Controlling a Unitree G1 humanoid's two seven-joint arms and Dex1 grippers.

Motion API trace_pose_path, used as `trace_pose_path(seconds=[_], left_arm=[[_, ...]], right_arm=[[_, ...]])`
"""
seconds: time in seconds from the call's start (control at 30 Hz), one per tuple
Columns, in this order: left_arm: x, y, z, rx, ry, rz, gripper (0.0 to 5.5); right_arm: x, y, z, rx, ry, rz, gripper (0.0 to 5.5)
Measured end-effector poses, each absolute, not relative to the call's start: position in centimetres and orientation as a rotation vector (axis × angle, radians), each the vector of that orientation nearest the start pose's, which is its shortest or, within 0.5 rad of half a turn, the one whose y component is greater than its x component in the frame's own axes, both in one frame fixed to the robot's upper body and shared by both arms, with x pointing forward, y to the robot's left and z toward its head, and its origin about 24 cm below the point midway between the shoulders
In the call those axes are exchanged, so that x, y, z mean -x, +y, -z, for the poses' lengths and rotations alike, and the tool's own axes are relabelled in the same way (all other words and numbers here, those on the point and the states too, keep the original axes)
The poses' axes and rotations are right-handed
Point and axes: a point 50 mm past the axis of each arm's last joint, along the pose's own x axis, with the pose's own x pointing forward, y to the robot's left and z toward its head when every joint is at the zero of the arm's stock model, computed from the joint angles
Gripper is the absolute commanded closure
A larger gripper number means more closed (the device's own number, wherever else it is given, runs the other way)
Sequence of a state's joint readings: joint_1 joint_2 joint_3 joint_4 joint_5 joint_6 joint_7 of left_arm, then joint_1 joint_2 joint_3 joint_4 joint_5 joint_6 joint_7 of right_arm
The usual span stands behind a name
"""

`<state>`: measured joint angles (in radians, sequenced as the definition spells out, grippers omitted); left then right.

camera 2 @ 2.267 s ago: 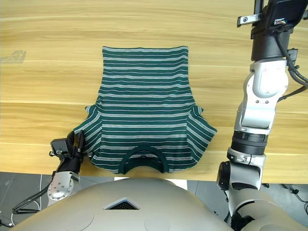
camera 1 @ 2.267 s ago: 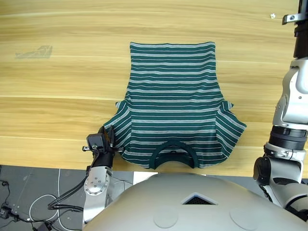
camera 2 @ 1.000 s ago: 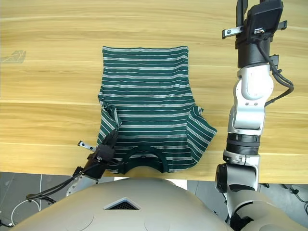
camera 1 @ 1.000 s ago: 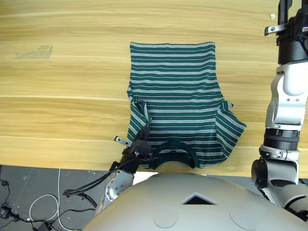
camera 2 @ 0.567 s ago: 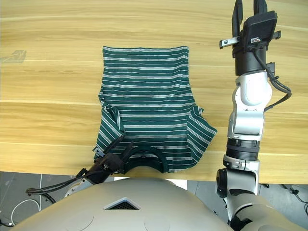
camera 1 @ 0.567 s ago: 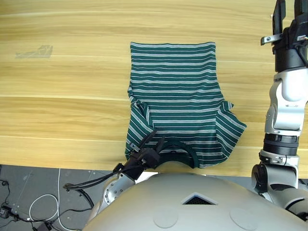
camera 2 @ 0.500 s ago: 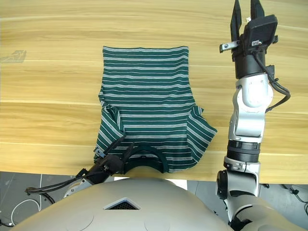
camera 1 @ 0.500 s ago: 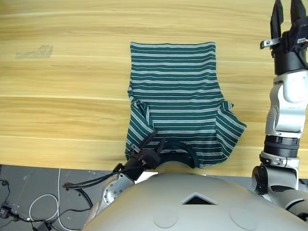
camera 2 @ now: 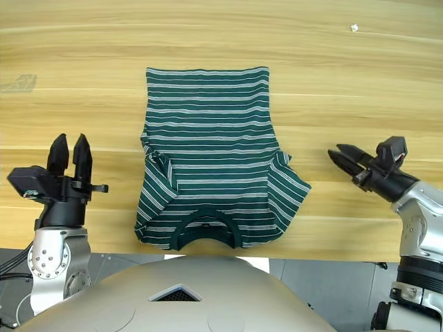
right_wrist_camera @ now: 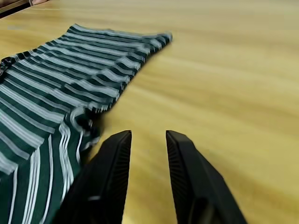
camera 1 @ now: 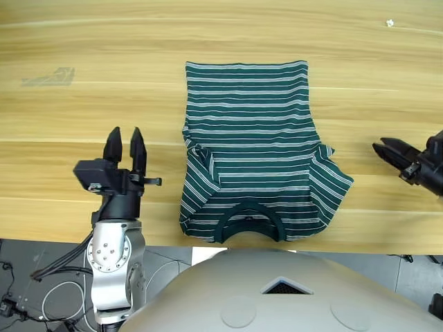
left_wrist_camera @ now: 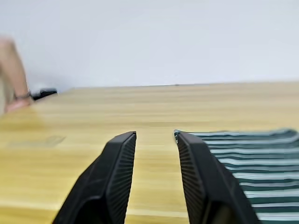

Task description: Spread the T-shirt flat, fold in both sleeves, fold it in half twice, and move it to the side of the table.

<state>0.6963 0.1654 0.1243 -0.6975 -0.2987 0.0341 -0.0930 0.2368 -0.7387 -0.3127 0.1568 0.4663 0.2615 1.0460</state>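
Along the near edge of the table (camera 1: 55,207), midway, find the T-shirt (camera 1: 249,117) lying flat with its collar (camera 1: 249,220) nearest and its hem toward the far edge. Note the left sleeve (camera 1: 201,162) already turned in over the body, and the right sleeve (camera 2: 291,181) still splayed toward the right edge. Judge the step in hand as folding in that right sleeve.

Left of the shirt and well apart from it, see the left gripper (camera 1: 125,133) held level, fingers narrowly parted, holding nothing. Near the right sleeve, on the side of the right edge, see the right gripper (camera 2: 336,151) pointing at the cloth, fingers a little apart, also empty.

To do it well:
- Come in low and pinch only the sleeve's outer tip, not the layer beneath.
- Lift slightly and carry it straight across toward the middle.
- Lay it down so that side runs straight from shoulder to hem, matching the left.
- Let go before drawing back, to avoid dragging the fold.
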Motion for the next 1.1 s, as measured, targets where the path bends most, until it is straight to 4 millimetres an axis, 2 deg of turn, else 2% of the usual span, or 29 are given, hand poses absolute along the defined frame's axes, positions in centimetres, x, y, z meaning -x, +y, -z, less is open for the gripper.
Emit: trace_pose_path(seconds=[0.1, 0.2, 0.37, 0.67, 1.07, 1.1], left_arm=[[-12.0, 21.0, -8.6, 0.021, 0.004, -0.091, 3.87], [-12.0, 20.7, -8.4, 0.014, 0.018, -0.079, 3.87], [-12.0, 20.4, -7.6, 0.039, 0.049, -0.078, 3.87], [-11.8, 20.0, -6.4, 0.059, 0.094, -0.069, 3.87], [-11.8, 20.0, -6.0, 0.043, 0.104, -0.064, 3.87], [-11.8, 20.0, -6.0, 0.043, 0.104, -0.064, 3.85]], right_arm=[[-15.9, -32.6, -3.1, 0.018, 0.612, -0.666, 4.12], [-15.2, -32.1, -2.9, -0.002, 0.629, -0.728, 4.12], [-15.1, -30.7, -3.3, -0.010, 0.612, -0.826, 4.12], [-14.6, -30.8, -3.8, -0.137, 0.568, -0.858, 4.12], [-14.2, -29.9, -2.0, -0.083, 0.665, -0.914, 4.12], [-14.3, -29.9, -2.0, -0.070, 0.665, -0.917, 4.33]])
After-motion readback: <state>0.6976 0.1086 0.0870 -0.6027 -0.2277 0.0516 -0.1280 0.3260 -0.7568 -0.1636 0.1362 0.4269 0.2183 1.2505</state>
